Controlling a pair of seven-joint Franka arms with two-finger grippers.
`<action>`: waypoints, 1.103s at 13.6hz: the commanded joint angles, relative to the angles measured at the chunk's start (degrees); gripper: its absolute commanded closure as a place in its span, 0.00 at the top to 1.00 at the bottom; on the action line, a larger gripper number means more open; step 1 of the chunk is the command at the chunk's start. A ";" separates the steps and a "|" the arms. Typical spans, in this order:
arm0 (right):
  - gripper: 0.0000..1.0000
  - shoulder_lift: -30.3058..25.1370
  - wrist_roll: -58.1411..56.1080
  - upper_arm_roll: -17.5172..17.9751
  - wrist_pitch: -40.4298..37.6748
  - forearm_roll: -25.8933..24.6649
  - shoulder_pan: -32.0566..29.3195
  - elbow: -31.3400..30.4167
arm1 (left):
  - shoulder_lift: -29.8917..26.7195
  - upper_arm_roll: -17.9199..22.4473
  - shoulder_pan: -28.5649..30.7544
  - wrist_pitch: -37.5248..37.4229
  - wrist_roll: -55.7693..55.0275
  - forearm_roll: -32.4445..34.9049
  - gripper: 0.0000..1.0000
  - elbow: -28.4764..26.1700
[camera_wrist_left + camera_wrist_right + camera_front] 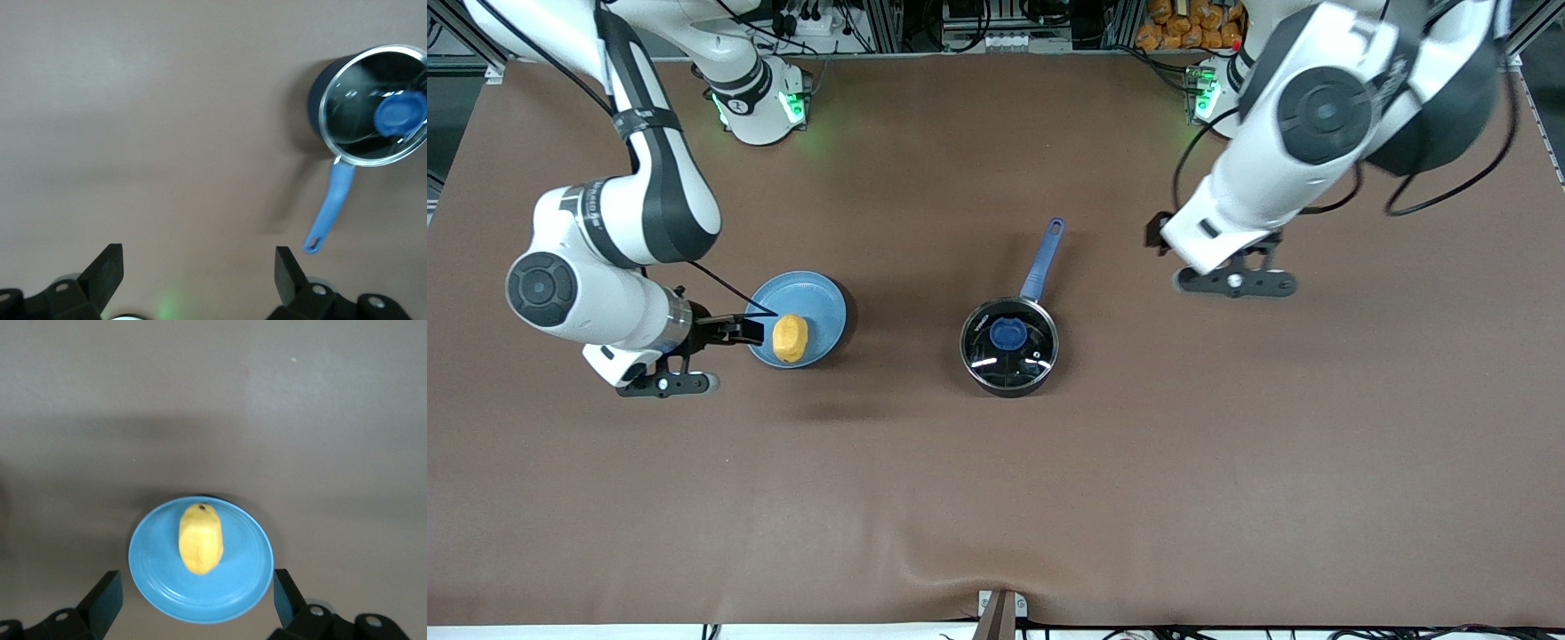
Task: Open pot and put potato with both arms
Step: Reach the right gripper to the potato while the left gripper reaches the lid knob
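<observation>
Pot (1009, 347) was left lidded. Right gripper (197, 597) was held spread beside the potato (790, 338) for pickup; left gripper (199, 270) was moving agape near the pot's handle for the lid.

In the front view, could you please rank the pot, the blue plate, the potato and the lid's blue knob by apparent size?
1. pot, counting its long handle
2. blue plate; its disc looks about as wide as the pot's round body
3. potato
4. lid's blue knob, close to the potato
</observation>
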 commanded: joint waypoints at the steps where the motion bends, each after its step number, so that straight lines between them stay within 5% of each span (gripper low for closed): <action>1: 1.00 -1.12 0.51 0.64 6.81 0.67 -0.01 -6.01 | 5.68 0.15 -4.52 2.94 -8.73 0.87 1.00 4.11; 5: 1.00 -3.40 0.60 2.76 20.08 0.67 -1.77 -17.18 | 14.81 0.68 -11.38 8.31 -24.37 0.78 1.00 11.03; 9: 1.00 -3.23 0.60 2.76 23.61 0.67 -1.86 -20.53 | 20.01 1.56 -15.34 16.04 -33.97 0.87 1.00 13.08; 15: 1.00 -2.27 0.60 2.94 28.71 2.25 -1.33 -24.84 | 24.41 9.91 -24.05 21.68 -33.48 0.87 1.00 13.08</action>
